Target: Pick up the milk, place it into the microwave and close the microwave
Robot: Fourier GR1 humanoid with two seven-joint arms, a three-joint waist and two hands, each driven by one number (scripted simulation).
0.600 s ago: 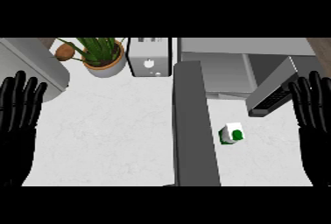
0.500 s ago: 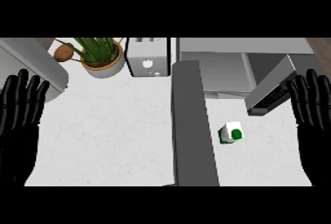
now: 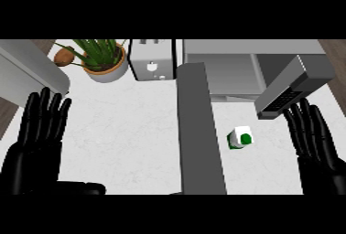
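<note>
- White counter fills most of the head view, and a long grey bar runs down its middle, splitting a bare left half from the right half where the work lies.
- At the top right stands the microwave, its cavity showing pale and unoccupied; its door is swung out at the left, forming the long grey bar, so the way in is already clear and only the closing step will need the door again.
- Against the back edge, a toaster and a potted plant sit side by side, well apart from the task area and unlikely to get in the way.
- Left hand rests near the left edge, fingers straight and up, holding nothing.
- Right hand shows at the right edge, fingers also straight and spread, holding nothing; it sits near the milk and just below the keypad panel, so I judge it the natural hand for the pick-up.
- Milk, a small white carton with a green mark, stands on the counter just right of the bar, in front of the microwave and apart from both hands; nothing has been grasped yet.
</note>
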